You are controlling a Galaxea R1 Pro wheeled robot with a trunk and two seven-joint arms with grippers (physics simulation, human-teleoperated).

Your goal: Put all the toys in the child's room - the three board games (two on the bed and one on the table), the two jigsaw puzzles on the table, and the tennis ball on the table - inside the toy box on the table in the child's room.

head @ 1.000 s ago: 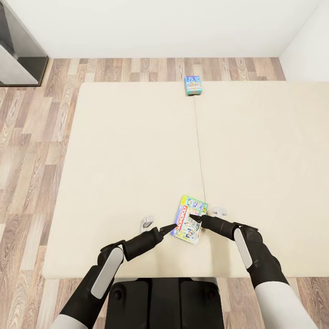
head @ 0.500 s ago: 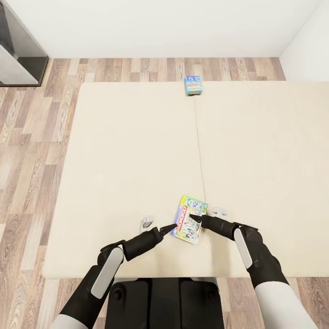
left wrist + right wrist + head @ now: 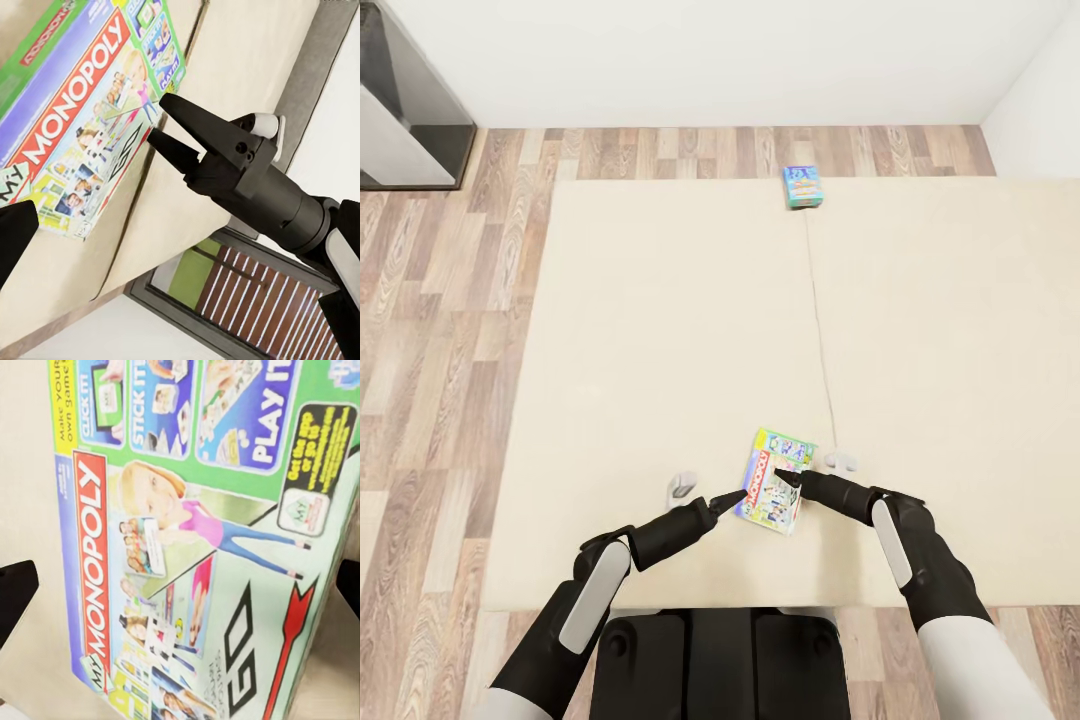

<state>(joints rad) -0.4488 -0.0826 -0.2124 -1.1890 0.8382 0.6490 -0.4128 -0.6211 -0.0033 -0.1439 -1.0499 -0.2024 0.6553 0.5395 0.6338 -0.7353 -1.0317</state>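
The green-white-red Monopoly board game (image 3: 773, 480) is held above the cream bed (image 3: 660, 330) near its front edge, left of the mattress seam. My left gripper (image 3: 740, 496) touches the box's left edge. My right gripper (image 3: 792, 481) reaches over its right edge. In the left wrist view the right gripper (image 3: 156, 120) has its fingers apart, with bed showing between them, beside the box (image 3: 82, 127). In the right wrist view the box face (image 3: 202, 547) sits close, with a finger (image 3: 15, 592) at the picture's edge. A smaller blue board game (image 3: 802, 187) lies at the bed's far edge.
Wood floor (image 3: 420, 350) runs along the bed's left side and beyond its far edge. A dark cabinet (image 3: 400, 120) stands at the far left against the white wall (image 3: 710, 60). The mattress is bare apart from the blue box.
The whole view has shifted: bed, seam and blue box sit further right, so the camera moved. Both grippers and the Monopoly box kept their place in the picture, leaving the box further left of the seam.
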